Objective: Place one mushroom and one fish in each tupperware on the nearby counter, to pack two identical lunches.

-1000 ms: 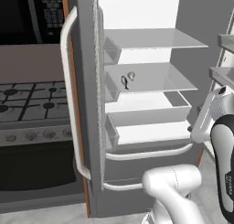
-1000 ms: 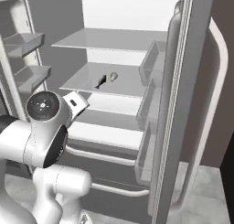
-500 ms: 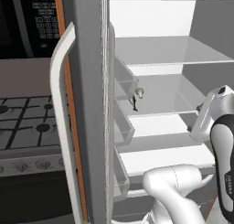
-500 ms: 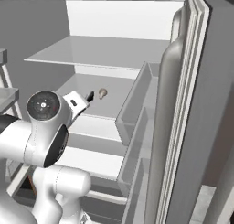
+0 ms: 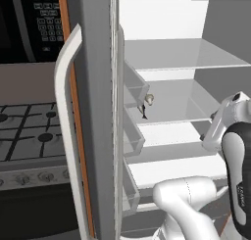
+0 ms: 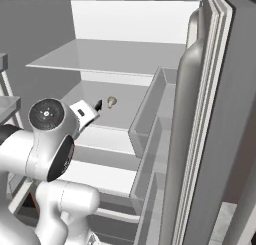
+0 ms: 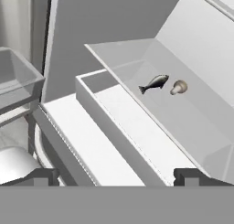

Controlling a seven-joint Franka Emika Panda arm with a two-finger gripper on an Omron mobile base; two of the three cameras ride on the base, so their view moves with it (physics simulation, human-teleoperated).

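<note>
White shelves of an open fridge (image 7: 151,127) run across the hand view, and on one shelf, right of centre in the upper half, a dark fish (image 7: 154,84) lies just beside a pale mushroom (image 7: 178,87), apart from each other. The gripper (image 7: 117,176) sits at the bottom edge, fingers spread wide and empty, well short of both. To do this reach well, I'd line up on one item alone, come in low over the shelf lip, and straddle it before closing.
</note>
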